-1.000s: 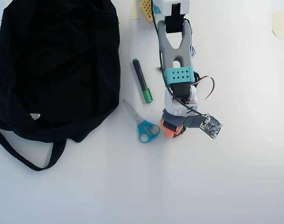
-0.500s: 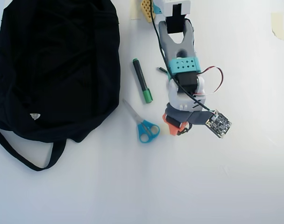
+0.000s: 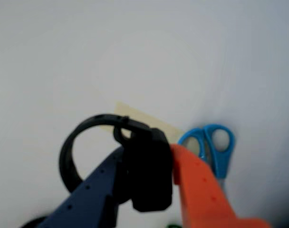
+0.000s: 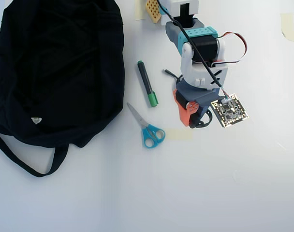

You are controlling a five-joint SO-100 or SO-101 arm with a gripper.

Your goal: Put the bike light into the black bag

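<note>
Bike light caught in the jaws, clear of the white worktop.

The gripper, one jaw dark blue and one orange, pinches the small black rubbery bike light by its body, so its ring-shaped loop strap hangs free to the left in the wrist view. Seen from overhead, the large soft black fabric bag lies well apart at far left, beyond the blue-handled scissors and a green-capped marker pen; the carry looks bound to cross both.
</note>
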